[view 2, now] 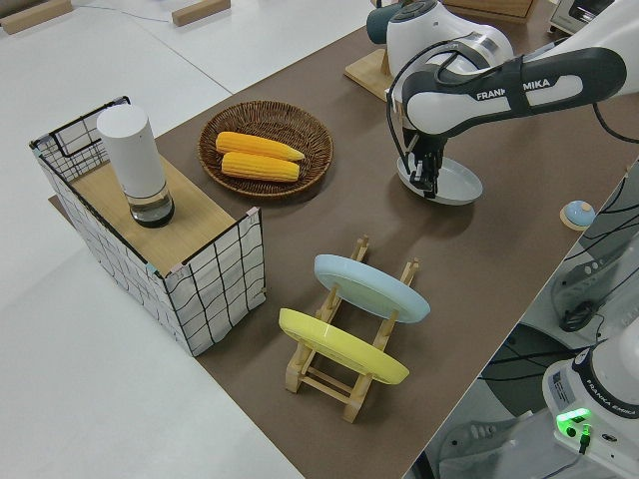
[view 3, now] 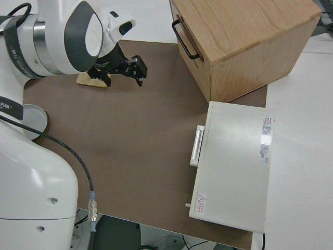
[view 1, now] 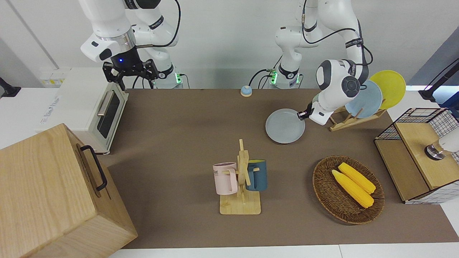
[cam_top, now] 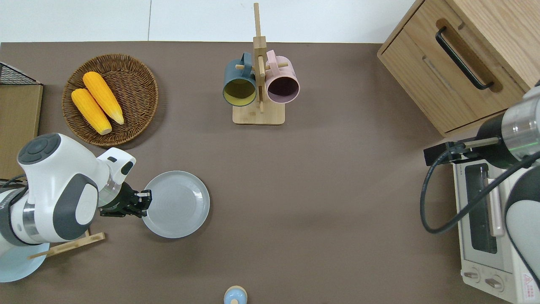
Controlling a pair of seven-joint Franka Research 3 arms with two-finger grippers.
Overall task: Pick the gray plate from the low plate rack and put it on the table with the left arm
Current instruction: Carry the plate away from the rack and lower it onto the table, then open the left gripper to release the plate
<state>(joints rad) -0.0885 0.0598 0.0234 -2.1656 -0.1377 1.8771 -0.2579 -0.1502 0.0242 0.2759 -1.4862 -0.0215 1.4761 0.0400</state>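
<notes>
From the front we see the left gripper (view 1: 303,114) clamped on the gray plate's (view 1: 285,126) rim, beside the low plate rack (view 1: 349,122). Overhead, the plate seems just above the desk (cam_top: 316,190). The right arm is parked.

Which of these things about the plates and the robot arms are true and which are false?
1. The left gripper holds the gray plate by its rim. True.
2. The gray plate sits in the low plate rack. False: it is out of the rack, over the table.
3. A light blue plate and a yellow plate stand in the rack. True.
4. The woven basket holds three corn cobs. False: it holds two.
5. The right arm is carrying a mug. False: it is parked, and the right gripper is open and holds nothing.
</notes>
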